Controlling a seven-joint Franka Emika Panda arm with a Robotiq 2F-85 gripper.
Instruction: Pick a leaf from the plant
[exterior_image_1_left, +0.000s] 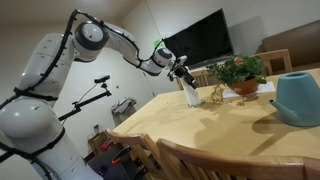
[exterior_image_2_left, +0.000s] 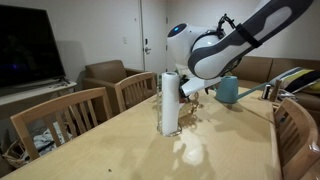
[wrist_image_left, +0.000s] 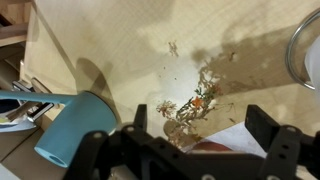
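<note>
The plant (exterior_image_1_left: 240, 70) is a small green bush in an orange-brown pot (exterior_image_1_left: 245, 89), standing on the wooden table (exterior_image_1_left: 200, 130) in an exterior view. My gripper (exterior_image_1_left: 183, 72) hangs above the table, left of the plant and apart from it, beside a white cylinder (exterior_image_1_left: 192, 96). In the wrist view the gripper (wrist_image_left: 200, 115) is open and empty, its two black fingers wide apart over a small sprig of dried flowers (wrist_image_left: 190, 107). A few green leaves show in the wrist view. In the exterior view with the cylinder in front, the arm (exterior_image_2_left: 215, 50) hides the plant.
A teal watering can (exterior_image_1_left: 298, 98) stands right of the plant and shows in the wrist view (wrist_image_left: 75, 125) and behind the arm (exterior_image_2_left: 228, 90). The white cylinder (exterior_image_2_left: 170, 102) is upright. A small sprig of dried flowers (exterior_image_1_left: 217, 95) lies between cylinder and plant. Wooden chairs (exterior_image_2_left: 60, 118) ring the table.
</note>
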